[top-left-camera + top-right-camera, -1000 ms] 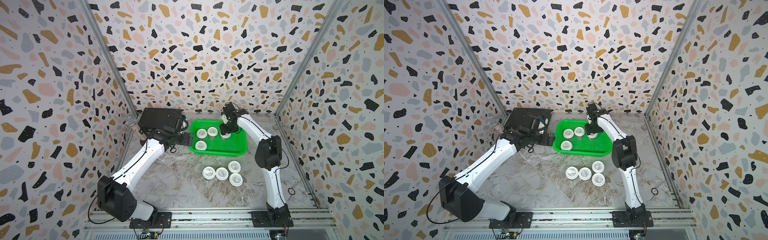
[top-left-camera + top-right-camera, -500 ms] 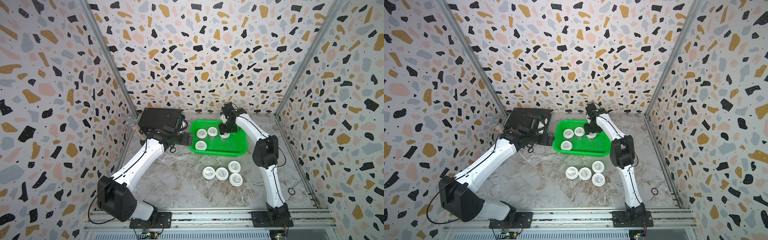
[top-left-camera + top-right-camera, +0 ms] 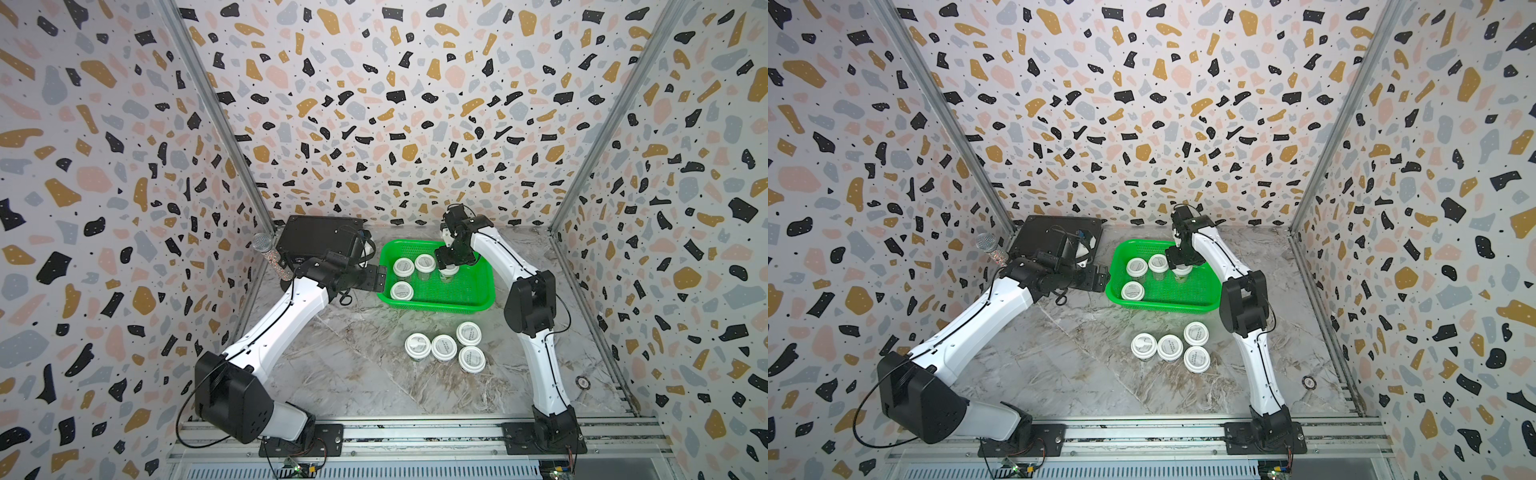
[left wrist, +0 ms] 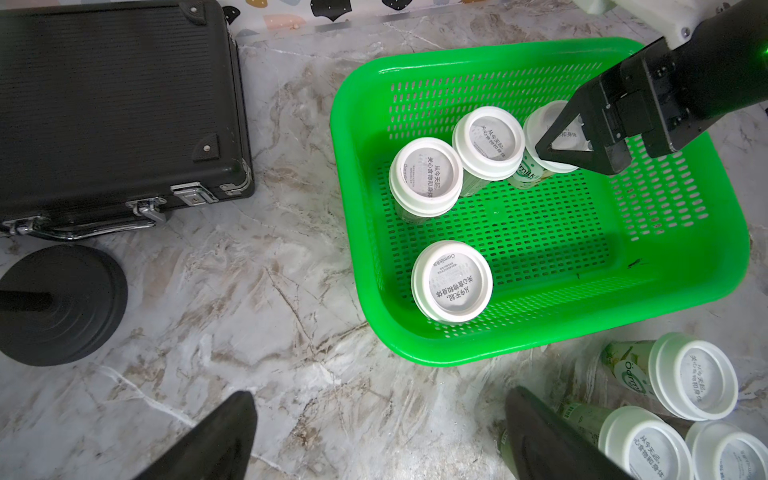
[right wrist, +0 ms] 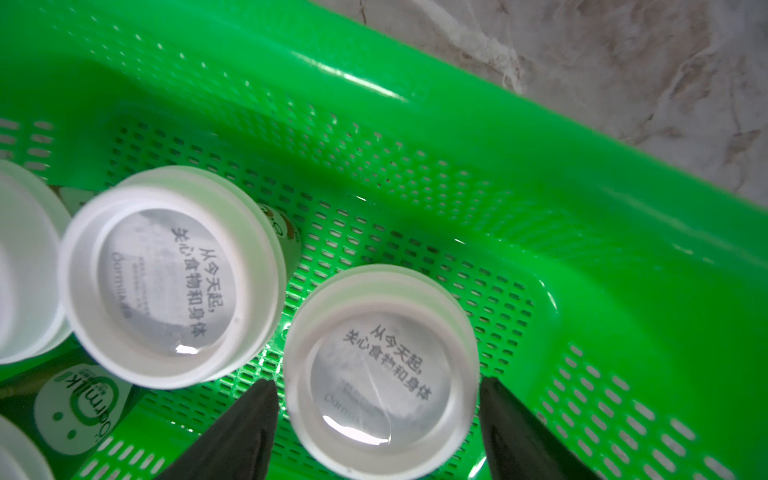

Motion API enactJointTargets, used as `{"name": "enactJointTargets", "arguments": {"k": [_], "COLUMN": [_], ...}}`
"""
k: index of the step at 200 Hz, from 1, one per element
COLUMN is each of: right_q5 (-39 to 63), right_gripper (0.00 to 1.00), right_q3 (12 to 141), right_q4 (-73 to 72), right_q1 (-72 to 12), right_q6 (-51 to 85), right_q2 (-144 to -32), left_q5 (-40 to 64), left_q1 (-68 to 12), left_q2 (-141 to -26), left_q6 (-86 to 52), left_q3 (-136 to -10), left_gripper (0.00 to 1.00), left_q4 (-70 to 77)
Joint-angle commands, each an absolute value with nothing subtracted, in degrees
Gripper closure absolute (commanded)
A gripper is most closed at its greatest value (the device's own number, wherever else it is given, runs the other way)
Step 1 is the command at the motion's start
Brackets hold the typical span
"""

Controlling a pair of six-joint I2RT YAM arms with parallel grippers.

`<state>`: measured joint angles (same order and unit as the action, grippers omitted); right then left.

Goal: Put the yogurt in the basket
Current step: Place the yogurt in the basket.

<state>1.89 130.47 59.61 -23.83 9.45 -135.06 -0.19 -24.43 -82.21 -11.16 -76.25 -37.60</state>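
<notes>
- In a top view, four small round white-lidded yogurt cups (image 3: 444,347) stand on the marble table (image 3: 353,374); four more sit in the bright green plastic mesh basket (image 3: 440,305).
- Left wrist view: the left gripper (image 4: 380,392) is wide, holding nothing.
- Right wrist view: the right gripper (image 5: 376,380) is apart around one cup in the basket.

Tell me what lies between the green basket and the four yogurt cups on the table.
Nothing; both top views show only bare table between the basket and those cups.

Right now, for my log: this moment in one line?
right gripper open astride cup | basket holds four | table four cups | left gripper open
</notes>
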Motion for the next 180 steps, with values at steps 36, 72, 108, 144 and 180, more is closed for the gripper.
{"name": "enactJointTargets", "arguments": {"k": [36, 72, 108, 144, 180], "right_q5": [2.68, 1.78, 1.45, 3.14, 3.09], "right_gripper": [0.14, 0.14, 0.14, 0.14, 0.14], "right_q3": [132.38, 130.36, 121.11, 102.34, 86.29], "right_q4": [61.52, 61.36, 57.65, 47.24, 41.05], "right_q1": [-23.64, -23.43, -23.07, -22.39, -21.98], "right_q6": [9.51, 8.4, 7.16, 6.8, 8.35], "right_q2": [-128.74, -122.84, -114.06, -100.21, -88.28], "left_q5": [1.39, 4.59, 7.03, 4.21, 1.51], "left_q1": [-24.02, -24.09, -26.05, -35.47, -45.46], "left_q2": [-80.97, -79.14, -78.18, -75.46, -73.92], "left_q6": [-10.4, -10.72, -11.23, -11.54, -13.9], "left_q3": [-76.4, -74.77, -73.42, -69.07, -64.78], "left_gripper": [0.03, 0.03, 0.05, 0.06, 0.11], "left_q4": [-37.27, -37.58, -39.0, -40.79, -39.71]}}
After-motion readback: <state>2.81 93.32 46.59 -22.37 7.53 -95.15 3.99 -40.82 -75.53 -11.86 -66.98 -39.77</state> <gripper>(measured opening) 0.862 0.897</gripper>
